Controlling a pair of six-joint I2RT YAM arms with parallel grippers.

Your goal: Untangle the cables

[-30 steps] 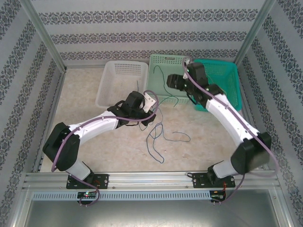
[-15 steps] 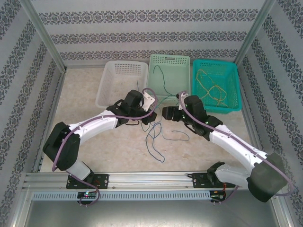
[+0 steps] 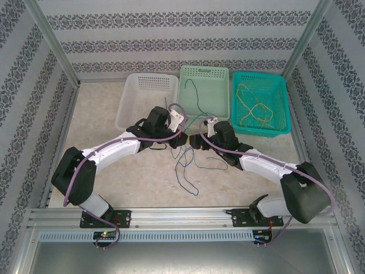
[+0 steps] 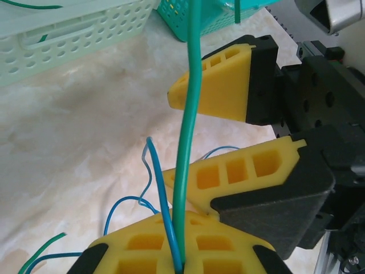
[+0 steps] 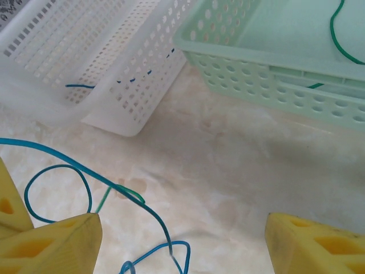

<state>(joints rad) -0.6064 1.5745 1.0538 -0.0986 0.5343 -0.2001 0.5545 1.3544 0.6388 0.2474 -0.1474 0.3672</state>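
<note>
The left gripper [image 4: 179, 260] clamped the green cable [image 4: 195, 51], which ran toward 12 o'clock; the right gripper [image 4: 171, 136], jaws open, stood just beside at 3 o'clock.

Table [image 3: 142, 171]: smooth marble-look top, faint sheen
White basket [image 3: 128, 105], pale green basket [image 3: 205, 69], teal basket [image 3: 259, 74]: perforated moulded plastic, slightly glossy
Cables [image 4: 188, 142]: thin, smooth plastic sheath, glossy
Gripper fingers [image 5: 51, 240]: yellow plastic, matt, hollow-celled
Rail [image 3: 182, 212] along near table edge: bare brushed metal
</note>
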